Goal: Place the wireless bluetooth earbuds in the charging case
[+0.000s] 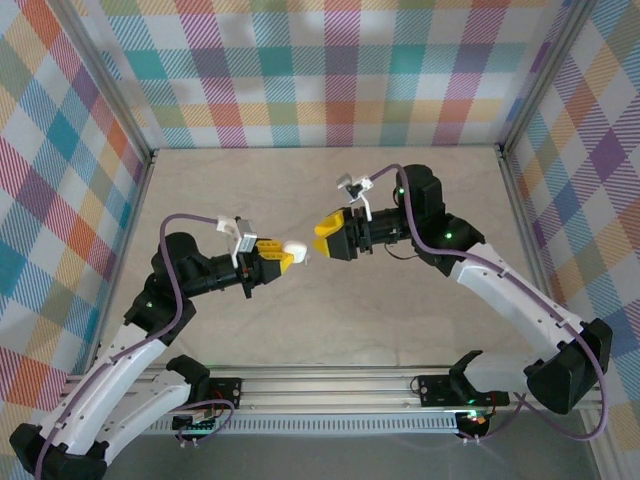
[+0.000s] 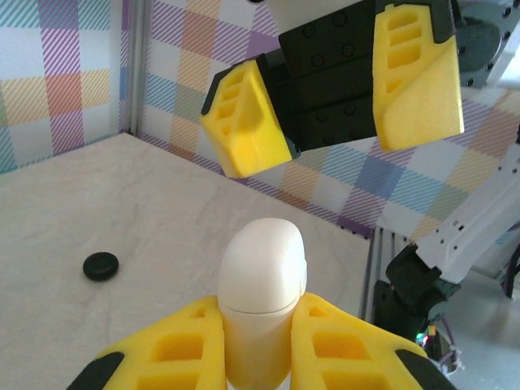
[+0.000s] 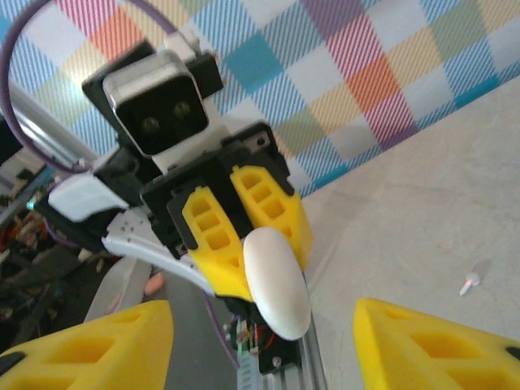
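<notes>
The white charging case [image 2: 262, 284] is lidded shut and held in the air over the middle of the table. My left gripper [image 1: 288, 255] is shut on its lower half, and the rounded lid sticks out past the fingertips. My right gripper [image 1: 322, 240] faces it from the right, open, with its yellow fingers [image 2: 244, 122] spread a short way from the case's tip [image 3: 278, 280] and touching nothing. A tiny white stemmed piece [image 3: 470, 280], apparently one of the earbuds, lies on the table.
A small round black thing [image 2: 101, 266] lies on the pale marbled tabletop [image 1: 330, 320]. Plaid walls [image 1: 330, 80] with aluminium posts close in the back and sides. The rail [image 1: 330, 385] with the arm bases runs along the near edge.
</notes>
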